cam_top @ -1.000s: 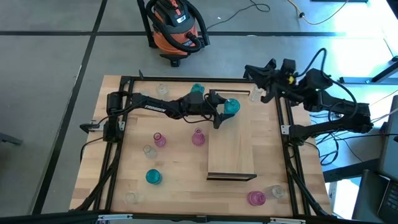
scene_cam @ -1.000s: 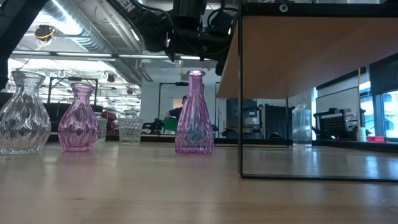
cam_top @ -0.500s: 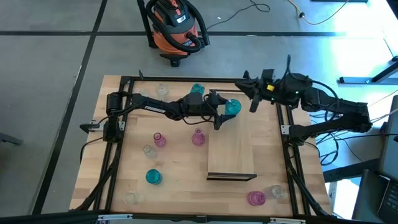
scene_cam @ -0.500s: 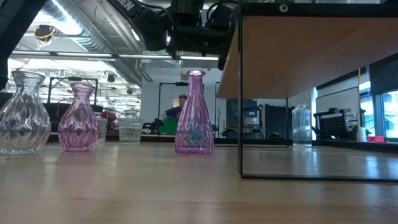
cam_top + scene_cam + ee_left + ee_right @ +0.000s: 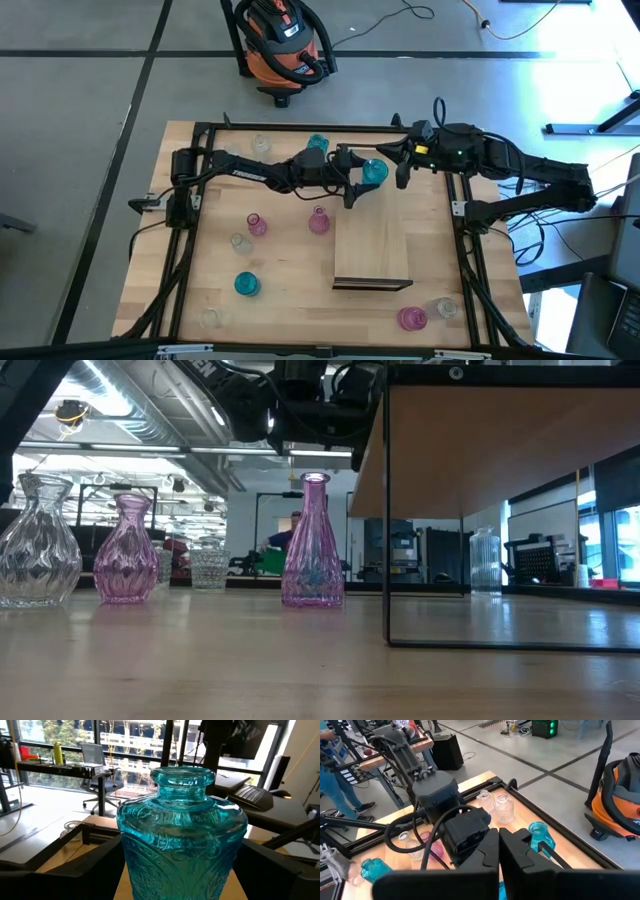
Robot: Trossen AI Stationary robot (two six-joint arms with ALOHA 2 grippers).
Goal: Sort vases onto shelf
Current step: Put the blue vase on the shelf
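The shelf [image 5: 375, 235] is a light-wood board raised on a thin black frame; the low view shows its underside [image 5: 500, 445]. My left gripper [image 5: 362, 178] reaches from the table's left and is shut on a teal vase [image 5: 374, 171] over the middle of the shelf's far end. That vase [image 5: 182, 840] fills the left wrist view. My right gripper [image 5: 400, 172] [image 5: 499, 851], shut and holding nothing, hovers just right of the vase. Other vases stand upright on the tabletop: teal [image 5: 318, 145], pink [image 5: 318, 220], pink [image 5: 256, 224], teal [image 5: 245, 284]. My left gripper pinches the teal vase's round body [image 5: 130, 855] between its two fingers [image 5: 75, 867], one on each side, coming level from the table's left. The vase stays upright, neck up. Its base is out of view, so I cannot tell whether it rests on the shelf.
More vases stand around the board: clear [image 5: 261, 145] at the far edge, clear [image 5: 240, 243], clear [image 5: 208, 318], and pink [image 5: 412, 318] beside clear [image 5: 445, 308] at the near right corner. A black frame [image 5: 200, 130] borders the tabletop. An orange vacuum [image 5: 285, 40] stands on the floor beyond.
My right gripper has come almost straight down, over the shelf's far end, stopping close beside the teal vase. My left gripper and the vase have kept still.
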